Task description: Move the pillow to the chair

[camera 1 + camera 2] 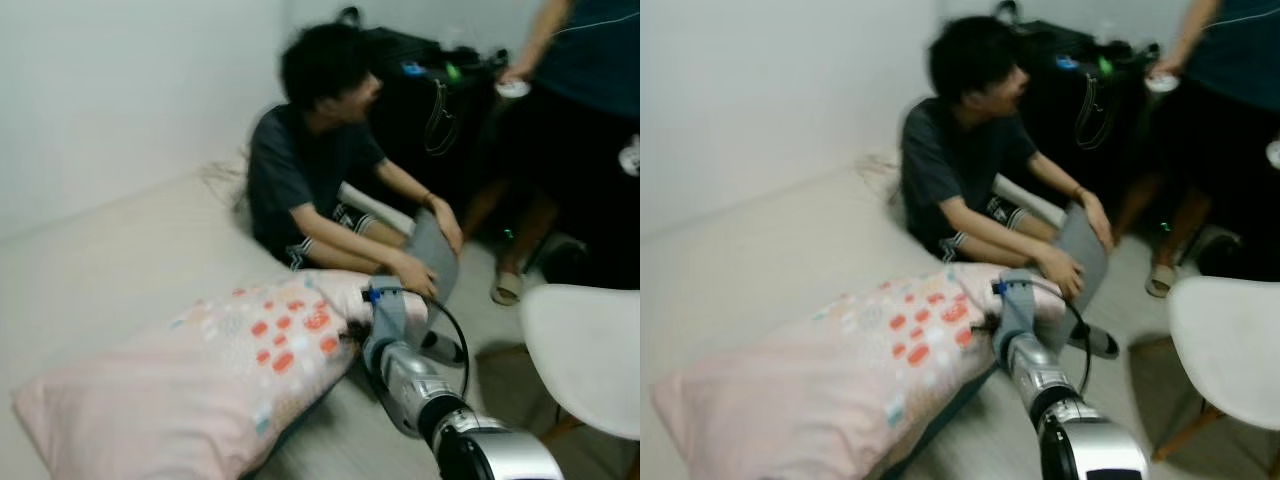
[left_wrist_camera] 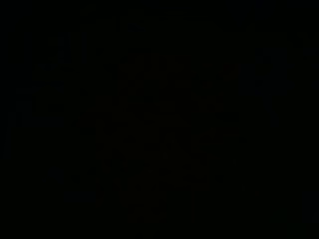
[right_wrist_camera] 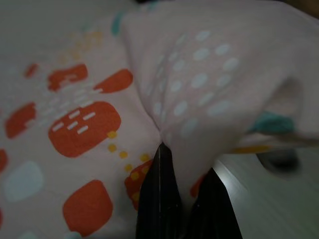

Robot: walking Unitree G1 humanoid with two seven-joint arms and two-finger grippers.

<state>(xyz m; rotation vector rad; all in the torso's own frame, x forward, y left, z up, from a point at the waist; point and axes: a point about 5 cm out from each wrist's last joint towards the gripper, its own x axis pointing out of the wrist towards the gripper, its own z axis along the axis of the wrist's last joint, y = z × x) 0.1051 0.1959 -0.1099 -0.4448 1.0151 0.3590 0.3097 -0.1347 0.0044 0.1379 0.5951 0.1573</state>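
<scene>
A long pink pillow with orange and pale blue patches lies on the low bed, one end hanging over the bed's edge. My right gripper reaches into that end, and in the right wrist view its black fingers are shut on a fold of the pillow cloth. The white chair with wooden legs stands on the floor to my right, apart from the pillow. The left wrist view is black.
A person in a dark shirt sits on the bed's edge just behind the pillow, one hand close to my gripper. A second person stands at the back right, holding a white object. A dark cabinet stands behind.
</scene>
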